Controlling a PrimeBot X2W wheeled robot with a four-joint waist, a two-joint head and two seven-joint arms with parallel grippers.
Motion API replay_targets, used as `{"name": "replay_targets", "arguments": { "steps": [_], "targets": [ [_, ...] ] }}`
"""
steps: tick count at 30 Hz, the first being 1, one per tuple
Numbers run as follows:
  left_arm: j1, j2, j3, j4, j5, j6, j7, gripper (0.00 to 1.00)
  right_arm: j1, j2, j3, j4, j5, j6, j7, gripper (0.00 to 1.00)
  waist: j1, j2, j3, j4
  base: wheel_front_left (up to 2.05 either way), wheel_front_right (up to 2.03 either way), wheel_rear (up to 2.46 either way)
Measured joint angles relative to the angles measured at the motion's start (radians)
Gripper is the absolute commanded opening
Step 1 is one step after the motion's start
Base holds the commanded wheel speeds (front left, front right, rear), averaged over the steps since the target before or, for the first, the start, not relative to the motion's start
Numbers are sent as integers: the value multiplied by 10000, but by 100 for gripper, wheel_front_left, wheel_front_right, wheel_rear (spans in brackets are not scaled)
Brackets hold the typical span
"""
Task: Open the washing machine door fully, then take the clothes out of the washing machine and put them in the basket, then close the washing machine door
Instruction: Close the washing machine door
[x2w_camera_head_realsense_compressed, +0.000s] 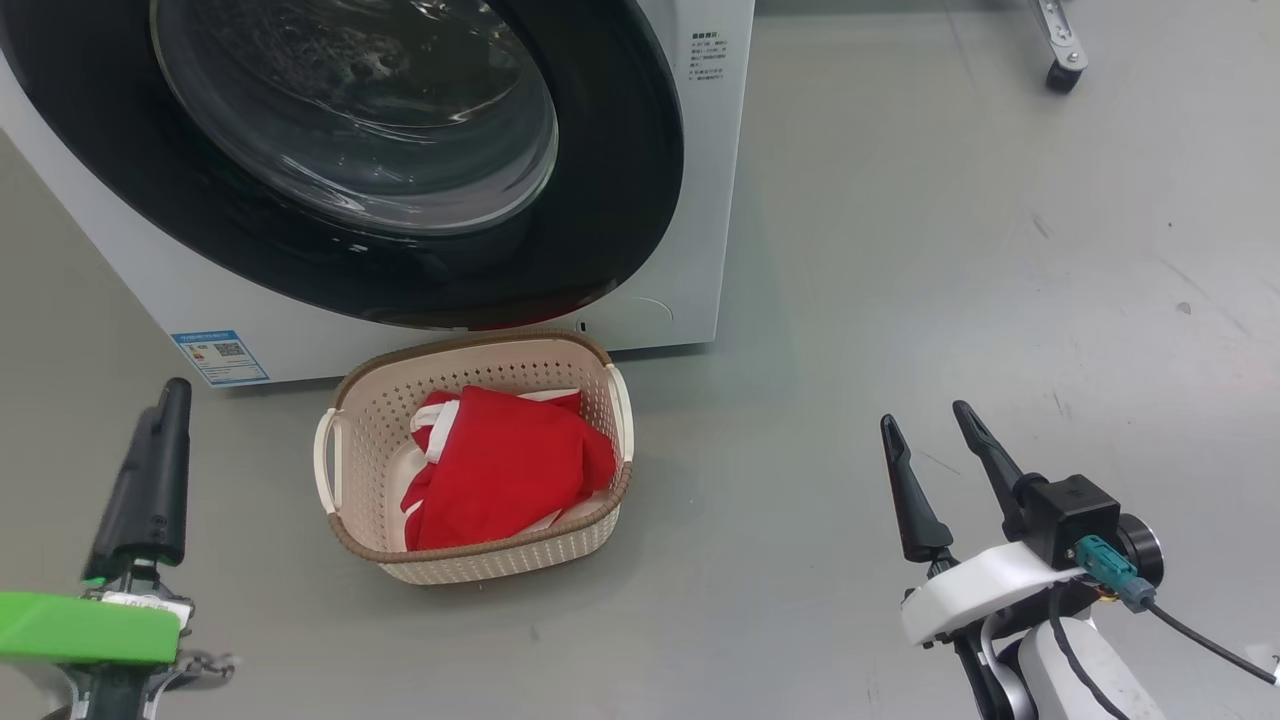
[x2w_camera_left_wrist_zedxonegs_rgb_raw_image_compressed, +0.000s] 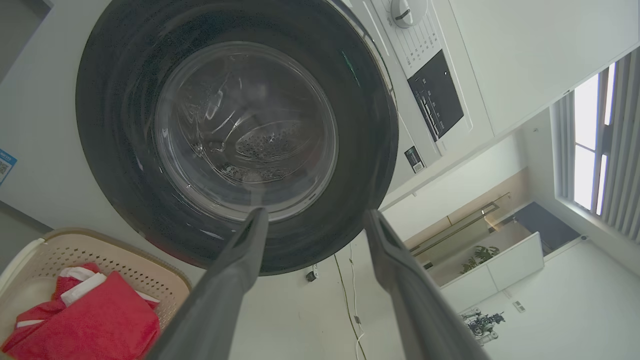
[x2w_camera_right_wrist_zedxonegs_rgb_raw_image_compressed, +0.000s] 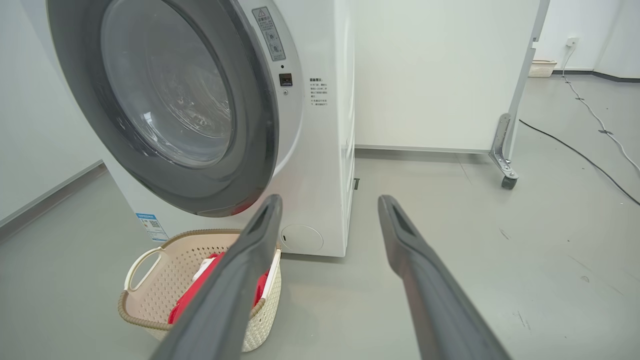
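Observation:
The washing machine (x2w_camera_head_realsense_compressed: 715, 200) stands on the grey floor, and its round black-ringed washing machine door (x2w_camera_head_realsense_compressed: 600, 200) stands ajar. Through the glass (x2w_camera_left_wrist_zedxonegs_rgb_raw_image_compressed: 245, 130) I see bare steel drum. Directly below the door sits the cream basket (x2w_camera_head_realsense_compressed: 500, 565) with the red, white-trimmed clothes (x2w_camera_head_realsense_compressed: 510, 470) piled inside. My left gripper (x2w_camera_head_realsense_compressed: 172, 395) hovers left of the basket, seen edge-on. In the left wrist view the left gripper (x2w_camera_left_wrist_zedxonegs_rgb_raw_image_compressed: 316, 214) is open and empty, pointing up at the door. My right gripper (x2w_camera_head_realsense_compressed: 925, 415) stands open and empty over the floor, right of the basket.
A blue label (x2w_camera_head_realsense_compressed: 220, 357) marks the machine's lower left front. A caster leg (x2w_camera_head_realsense_compressed: 1060, 50) of a white panel stands at the far right behind. Cables (x2w_camera_right_wrist_zedxonegs_rgb_raw_image_compressed: 575, 145) trail across the floor further back. Bare grey floor stretches to the right of the basket.

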Motion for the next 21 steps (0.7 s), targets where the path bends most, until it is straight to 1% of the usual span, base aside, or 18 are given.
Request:
{"name": "replay_targets", "arguments": {
  "steps": [3, 5, 8, 14, 18, 21],
  "targets": [
    [-4, 384, -198, -387, 1524, 0, -825, 100, 7, 2, -63, -52, -13, 0, 0, 100, 0, 0, -35, -32, 0, 0, 0],
    [-4, 736, -378, -554, 2721, -2, -1354, 100, 13, 2, -81, -86, -77, 0, 0, 100, 0, 0, -60, -51, 0, 0, 0],
    [49, 1208, -642, -537, 4385, -8, -2054, 100, 35, 4, -109, -113, -84, 2, 0, 100, 0, 0, -99, -72, 0, 0, 0],
    [779, 1444, -880, 286, 7016, -2, -2993, 100, 195, 4, -128, -132, -150, 31, 0, 100, 0, 0, -202, -96, 0, 0, 0],
    [1139, 1471, -1248, 788, 8105, 410, -3427, 100, 230, 8, -150, -132, -151, 69, 0, 100, 0, 0, -272, -105, 0, 0, 0],
    [1287, 1440, -1613, 1177, 8690, 656, -3661, 100, 418, 8, -228, -111, -153, 88, 0, 100, 0, 0, -374, -93, 0, 0, 0]
  ]
}}
